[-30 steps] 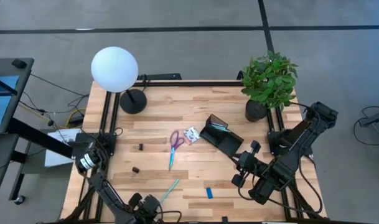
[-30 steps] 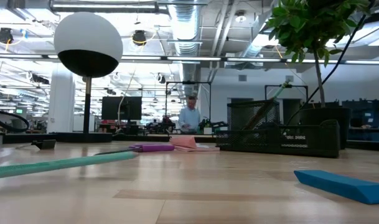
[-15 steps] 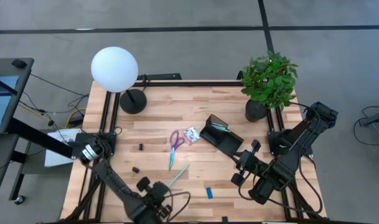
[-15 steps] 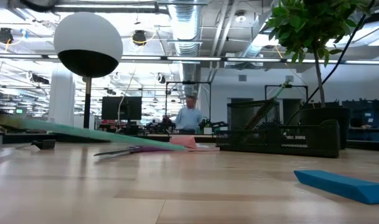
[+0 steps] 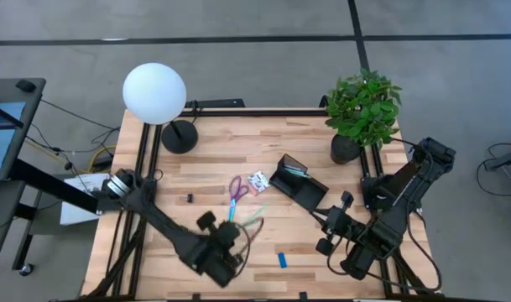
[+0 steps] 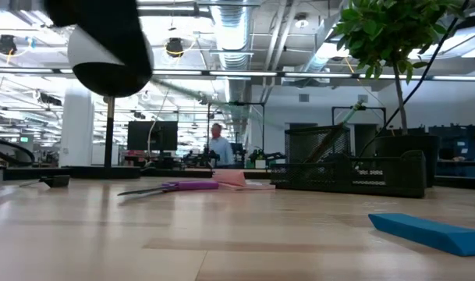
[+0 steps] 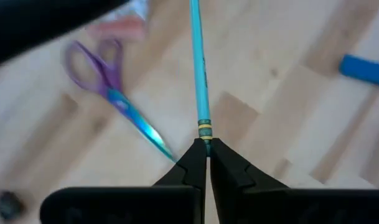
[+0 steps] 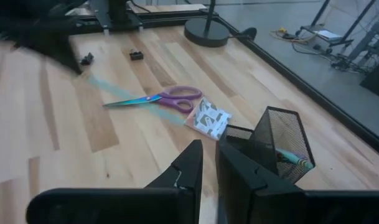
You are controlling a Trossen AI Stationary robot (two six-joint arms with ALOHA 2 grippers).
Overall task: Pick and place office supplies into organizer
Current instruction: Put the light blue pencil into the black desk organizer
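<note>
My left gripper (image 5: 236,237) hangs over the table's near middle, shut on a thin teal pencil (image 5: 252,224) that points toward the organizer (image 5: 297,180). The black mesh organizer stands right of centre with a teal pen inside (image 8: 295,158). Purple-handled scissors (image 5: 237,191) lie flat beside a white patterned packet (image 5: 257,180). A blue block (image 5: 282,260) lies by the near edge and a tiny black piece (image 5: 189,198) farther left. My right gripper (image 5: 335,225) waits near the organizer with only a narrow gap between its fingers and nothing in it. My left gripper pinches the teal pencil at its banded end (image 7: 205,133) between its two fingertips. The fingers slant down from the near left, and the pencil runs straight on ahead of them. It is lifted clear of the table, above the scissors' blades (image 7: 136,124).
A lamp with a white globe (image 5: 154,92) and black round base (image 5: 179,136) stands at the far left. A potted plant (image 5: 362,109) stands at the far right. Bare wood lies at the near left (image 5: 146,252). A person (image 6: 218,144) is in the room behind.
My left gripper, shut on the pencil's end, has risen from the near edge and swung toward the table's middle and right, rolling as it went. The pencil lay flat on the wood a second ago; now it is lifted clear and points toward the organizer.
</note>
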